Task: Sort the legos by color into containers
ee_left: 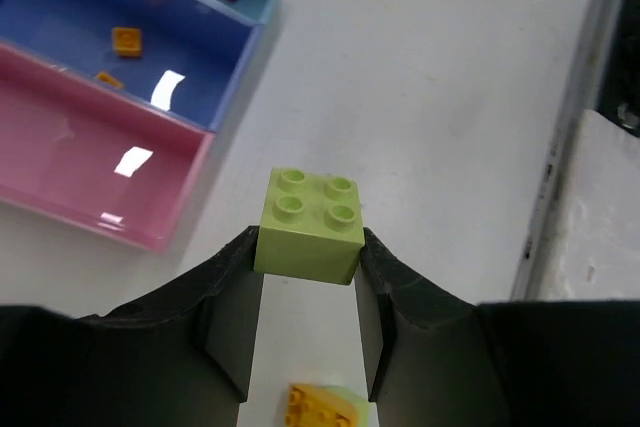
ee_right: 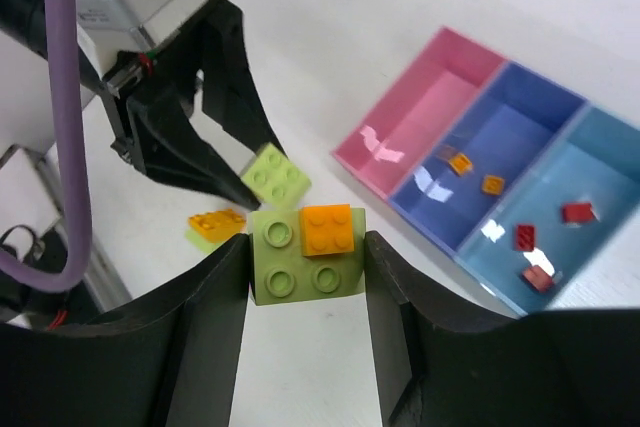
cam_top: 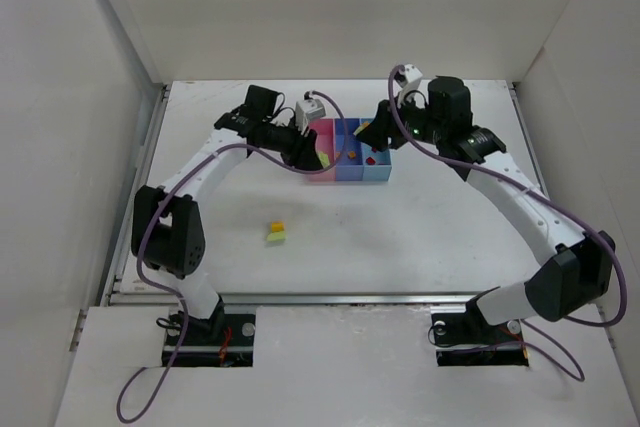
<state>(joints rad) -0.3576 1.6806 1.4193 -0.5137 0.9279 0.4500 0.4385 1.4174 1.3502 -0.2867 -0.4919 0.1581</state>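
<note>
**Left claw** (ee_left: 308, 247): closed narrow on a lime brick (ee_left: 308, 224), studs up, pinched by two opposite sides. The brick hangs over the worktop (ee_left: 450, 97), just outside the pink bin (ee_left: 60, 147) and not yet above it.

**Right claw** (ee_right: 305, 265): closed on a stack (ee_right: 290, 272), which is a lime brick with a small orange piece (ee_right: 328, 228) pressed onto one corner. From above it appears to hang near the border between the purple and blue bins.

**Bins:** touching the pink bin is the purple bin (ee_right: 520, 117), which holds orange bricks (ee_right: 492, 184). Beyond that, the blue bin (ee_right: 600, 147) holds red bricks (ee_right: 577, 212). The pink bin shows no bricks in either wrist view, so lime most likely belongs there.

**Loose stack** (cam_top: 276, 234): orange on lime, lying on the worktop well apart from the pink bin, toward the arm bases.

**Step in hand (judged):** drop the left claw's lime brick into the pink bin.
- Slide the claw sideways until the brick sits over the middle of the pink bin, away from the wall it shares with the purple bin.
- Lower it close to the rim before you open, so the brick does not bounce out.
- The two claws stand near each other, so keep the right one parked while the left moves.
- Do not release the right claw's stack as it is. It carries two colours and needs splitting first.
</note>
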